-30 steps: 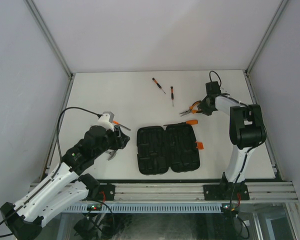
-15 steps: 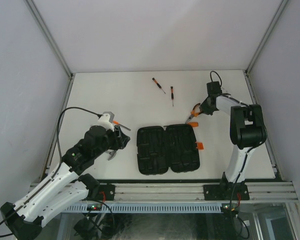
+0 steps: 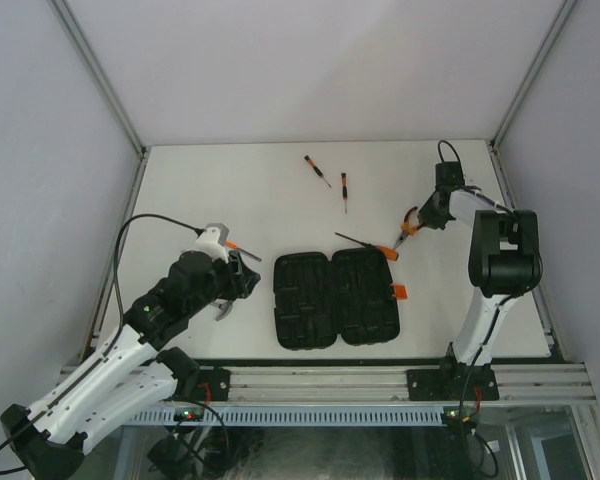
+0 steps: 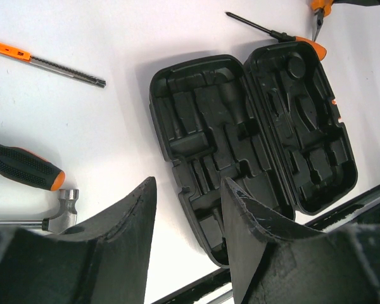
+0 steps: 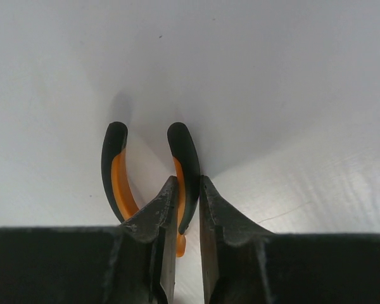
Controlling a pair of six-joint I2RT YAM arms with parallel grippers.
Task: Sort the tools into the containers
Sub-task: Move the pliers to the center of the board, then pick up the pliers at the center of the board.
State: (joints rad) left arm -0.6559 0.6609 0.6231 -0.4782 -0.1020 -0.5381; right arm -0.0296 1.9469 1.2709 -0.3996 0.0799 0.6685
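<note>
Top external view shows us the case (image 3: 335,297) lying open on the desk (image 3: 230,190) between our two hands, both halves flat with the moulded slots facing up. The slots show only bare black plastic, and no tool sits in either half. Its orange latch (image 3: 400,292) is on the edge nearer our right hand (image 3: 417,222).

That hand is clenched on the pliers (image 5: 114,171). In the right wrist view its fingers (image 5: 161,212) pinch one orange-and-black handle, while the other handle stands free just beside them. We cannot tell whether the pliers touch the desk. A long screwdriver (image 3: 365,243) lies near this hand on its case side, with its orange grip close to the far edge of the case.

Our left hand (image 4: 187,187) is released. Its fingers stand apart with nothing between them, and the case fills the view ahead of it. On its outer side lie three tools. The hammer (image 4: 63,202) is just beside one finger, a thick screwdriver (image 4: 25,168) lies a little farther out, and a thin orange-ended blade (image 4: 44,60) lies beyond that.

Two small screwdrivers (image 3: 330,180) rest well beyond our left hand, on the far side of the case.
</note>
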